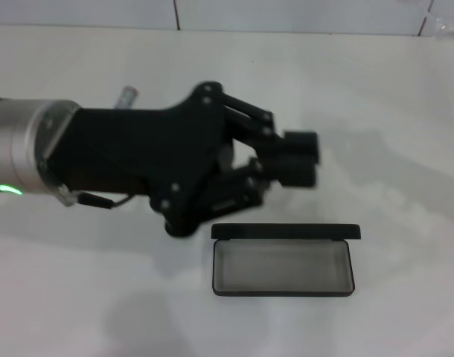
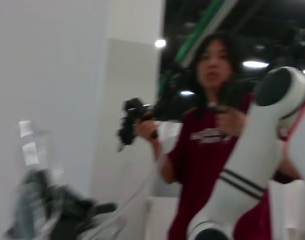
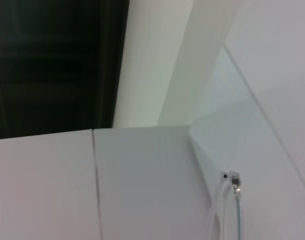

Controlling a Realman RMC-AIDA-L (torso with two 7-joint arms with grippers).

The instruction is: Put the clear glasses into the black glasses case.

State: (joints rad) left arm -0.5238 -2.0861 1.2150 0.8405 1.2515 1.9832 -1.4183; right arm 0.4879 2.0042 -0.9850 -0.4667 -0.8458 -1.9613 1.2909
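The black glasses case (image 1: 283, 269) lies open on the white table, grey lining up, its lid standing along the far side. My left gripper (image 1: 300, 157) hovers well above and behind the case, pointing right, with its black pads close together. In the left wrist view a faint transparent shape, which looks like the clear glasses (image 2: 31, 147), sticks out from the blurred dark fingers (image 2: 52, 215). In the head view the glasses cannot be made out. My right gripper is at the lower left of the left wrist view.
The white table (image 1: 405, 149) runs back to a tiled wall. The left wrist view shows a white arm link (image 2: 257, 150) and a person in a red shirt (image 2: 207, 150) beyond the table. The right wrist view shows only walls and part of the clear glasses.
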